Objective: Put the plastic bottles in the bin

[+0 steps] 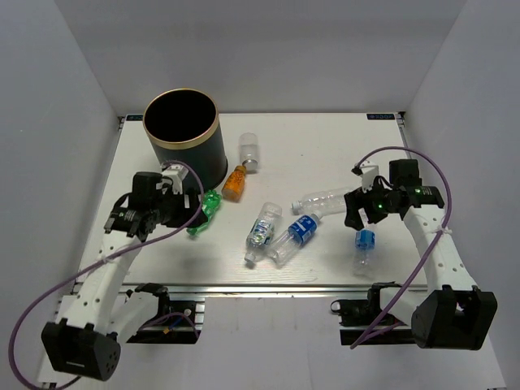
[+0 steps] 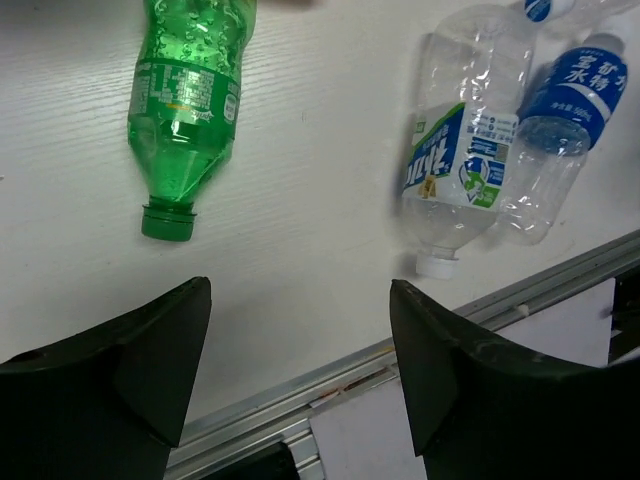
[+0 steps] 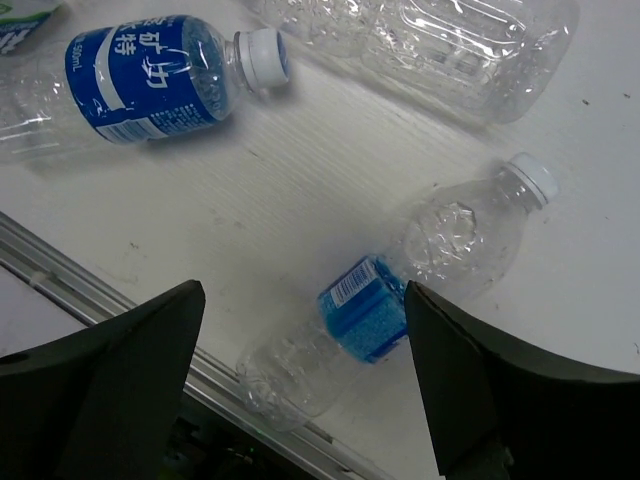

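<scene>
Open wide and empty, the left claw (image 2: 300, 292) hangs over the bench (image 1: 333, 146) by the cap of the green bottle (image 2: 185, 100), which lies near the bin (image 1: 193, 162). The right claw (image 3: 302, 295) – equally wide, gripping nothing – is above a blue-band bottle (image 3: 375, 318) near the front edge. The orange bottle (image 1: 234, 184), a plain clear bottle (image 1: 325, 197) and two blue-label bottles (image 1: 262, 230) lie mid-bench – all outside the bin.

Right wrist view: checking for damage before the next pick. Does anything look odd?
Yes. The blue-banded bottle below the open right claw is crumpled and dented, and its base lies right against the rail at the near edge.
</scene>
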Controlling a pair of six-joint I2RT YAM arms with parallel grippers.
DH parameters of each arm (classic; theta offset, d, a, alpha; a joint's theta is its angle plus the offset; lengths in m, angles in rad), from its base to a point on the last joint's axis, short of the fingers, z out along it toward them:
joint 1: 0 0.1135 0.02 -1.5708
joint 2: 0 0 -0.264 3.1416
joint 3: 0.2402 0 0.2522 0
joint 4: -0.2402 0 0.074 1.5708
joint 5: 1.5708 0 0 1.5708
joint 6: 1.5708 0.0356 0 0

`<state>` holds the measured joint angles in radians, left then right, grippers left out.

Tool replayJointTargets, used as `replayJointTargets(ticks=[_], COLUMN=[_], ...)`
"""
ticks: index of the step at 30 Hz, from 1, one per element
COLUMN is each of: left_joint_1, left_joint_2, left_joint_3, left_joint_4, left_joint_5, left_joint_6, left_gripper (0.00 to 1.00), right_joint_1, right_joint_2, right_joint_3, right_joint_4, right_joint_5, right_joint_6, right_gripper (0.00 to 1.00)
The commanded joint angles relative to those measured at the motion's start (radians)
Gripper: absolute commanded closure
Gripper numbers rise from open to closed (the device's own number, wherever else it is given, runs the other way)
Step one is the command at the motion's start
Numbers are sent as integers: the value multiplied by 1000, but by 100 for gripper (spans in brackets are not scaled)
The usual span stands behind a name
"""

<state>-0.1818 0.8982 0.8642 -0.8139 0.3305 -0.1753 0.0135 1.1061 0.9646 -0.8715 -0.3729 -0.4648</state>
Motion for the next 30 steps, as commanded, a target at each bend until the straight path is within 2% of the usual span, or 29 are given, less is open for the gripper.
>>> replayJointTargets(ticks=[1, 5, 11, 17, 23, 30], left_joint_1=[-28, -87, -146, -189, -199, -208], left_joint_2=[63, 159, 310, 412, 430, 464], left_joint_3=[21, 10, 114, 147, 50, -19], left_joint_4=[48, 58, 67, 94, 198, 278], left_joint_5=[-31, -91, -218, -356, -375, -393], left_joint_6=[-10, -20, -20, 83, 161, 171], left_gripper=[18, 16, 16, 15, 14, 13], right_joint_1=[-1, -3, -3, -1, -1, 0], right_joint_2=[-14, 6, 24, 27, 24, 46], right_joint_3=[-24, -24, -32, -32, -56, -50], right_joint_4=[46, 60, 69, 78, 88, 88], right_joint_5=[-49, -80, -112, -124, -123, -141], right_joint_6=[12, 23, 26, 31, 32, 32], right_gripper=[12, 11, 11, 11, 11, 11])
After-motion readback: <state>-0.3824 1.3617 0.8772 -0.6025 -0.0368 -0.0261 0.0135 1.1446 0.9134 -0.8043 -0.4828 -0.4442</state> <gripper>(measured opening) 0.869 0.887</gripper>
